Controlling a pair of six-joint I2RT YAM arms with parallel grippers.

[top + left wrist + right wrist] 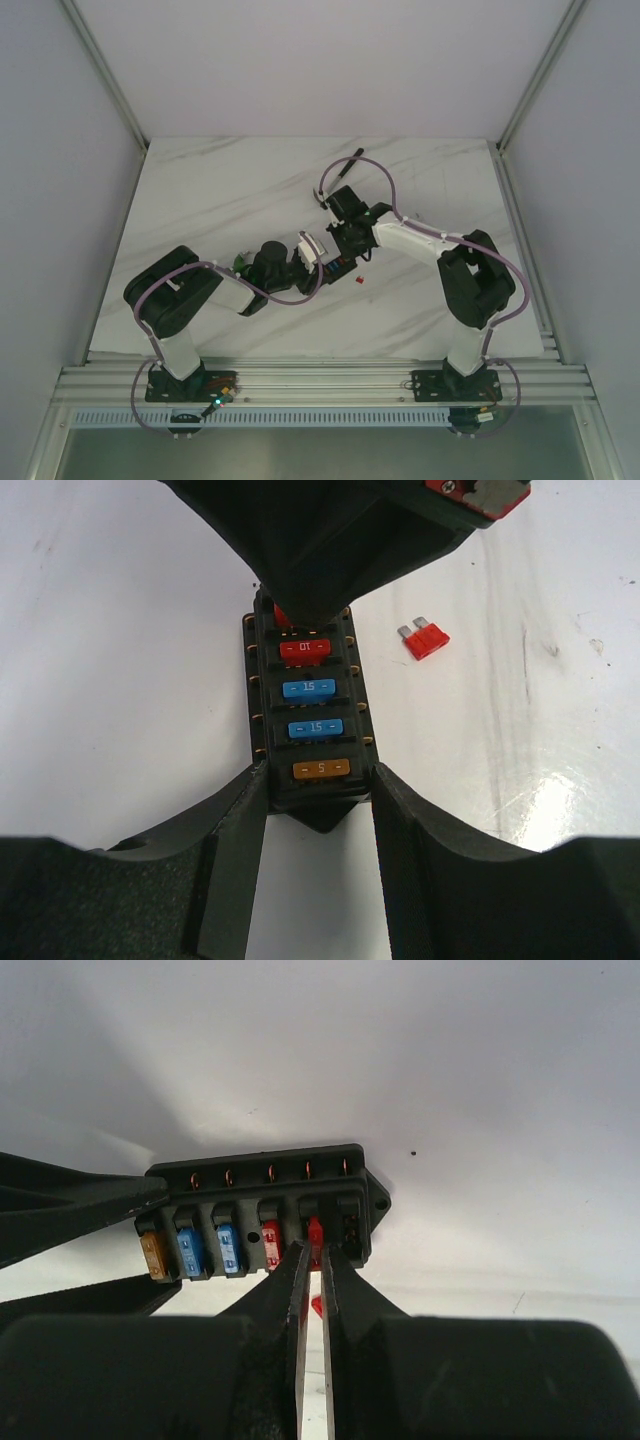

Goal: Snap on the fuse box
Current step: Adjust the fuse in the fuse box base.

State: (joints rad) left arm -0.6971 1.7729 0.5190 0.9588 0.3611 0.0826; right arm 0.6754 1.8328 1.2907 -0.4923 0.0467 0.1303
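The black fuse box lies on the white table, holding an orange fuse, two blue fuses and a red one. My left gripper is shut on the box's near end, one finger on each long side. My right gripper is shut on a small red fuse, whose tip sits at a slot near the box's far end. In the top view both grippers meet over the box at mid-table. In the left wrist view the right gripper's fingers hide the far end of the box.
A loose red fuse lies on the table just right of the box, also seen from above as a red fuse. A dark slim tool rests farther back. A small green part shows beside the left arm.
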